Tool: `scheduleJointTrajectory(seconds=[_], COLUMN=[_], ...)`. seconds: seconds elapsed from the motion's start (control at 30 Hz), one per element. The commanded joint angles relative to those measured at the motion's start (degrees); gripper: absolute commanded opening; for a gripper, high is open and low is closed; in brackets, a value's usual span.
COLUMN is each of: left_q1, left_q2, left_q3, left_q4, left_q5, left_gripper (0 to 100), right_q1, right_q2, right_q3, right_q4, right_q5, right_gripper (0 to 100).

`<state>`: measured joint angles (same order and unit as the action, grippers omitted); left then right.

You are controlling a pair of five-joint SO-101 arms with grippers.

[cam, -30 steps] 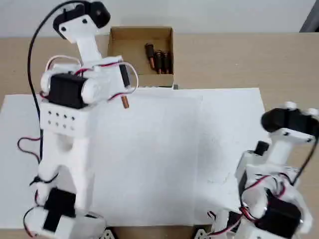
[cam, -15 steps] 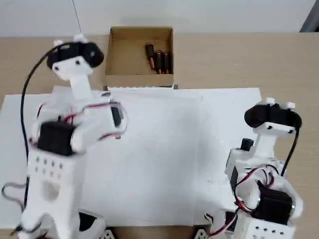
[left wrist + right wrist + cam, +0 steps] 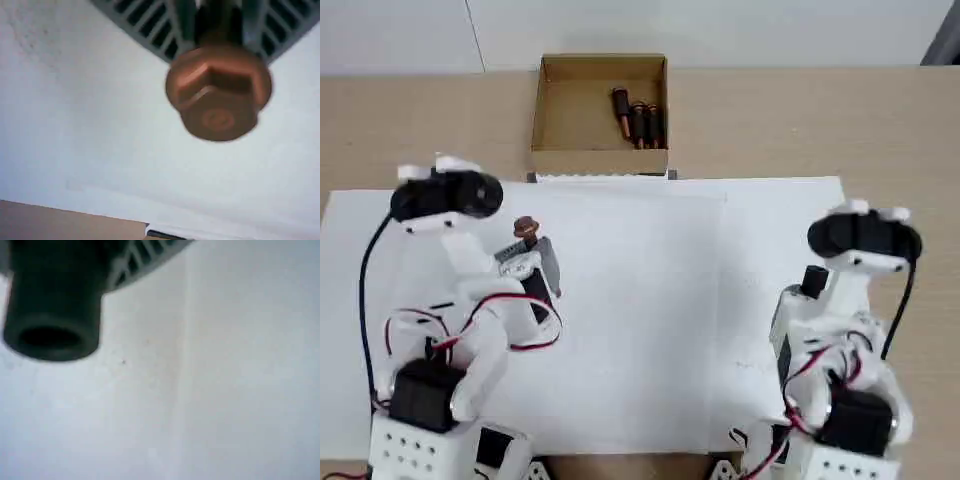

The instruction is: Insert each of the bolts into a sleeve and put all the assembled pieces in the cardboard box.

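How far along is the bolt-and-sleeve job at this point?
Done: three assembled pieces lie in the cardboard box. In hand: the left gripper holds a bolt, the right gripper a sleeve, not yet joined. Left: insert the bolt and box that piece.

Under my left claw (image 3: 530, 240) and right claw (image 3: 812, 285) lies a white sheet (image 3: 670, 300); beyond both, bare tan tabletop (image 3: 770, 120) runs to a pale wall (image 3: 720, 25).

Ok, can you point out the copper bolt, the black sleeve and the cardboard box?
copper bolt (image 3: 218, 92), left wrist view, on its hexagonal head.
black sleeve (image 3: 52, 290), right wrist view, on its outer wall above the open end.
cardboard box (image 3: 575, 115), high view, on its bare floor.
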<state>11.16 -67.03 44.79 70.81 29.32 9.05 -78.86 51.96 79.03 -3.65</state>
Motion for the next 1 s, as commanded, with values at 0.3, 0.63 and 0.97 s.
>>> scheduleJointTrajectory(seconds=[0.3, 0.63, 0.97], left_q1=[-0.3, -0.2, -0.1], left_q2=[-15.8, -33.0, -36.6], left_q3=[17.1, 34.1, 41.5], left_q4=[-11.7, -22.8, -36.7], left_q5=[-0.6, -2.5, -1.2], left_gripper=[0, 0, 0], right_q1=[-0.2, -0.4, -18.1], right_q2=[-25.0, -25.0, -25.1], right_q3=[13.9, 20.0, 31.2], right_q4=[-2.9, -12.3, -28.6], right_q5=[4.3, 4.4, 4.1], right_gripper=[0.3, 0.3, 0.3])
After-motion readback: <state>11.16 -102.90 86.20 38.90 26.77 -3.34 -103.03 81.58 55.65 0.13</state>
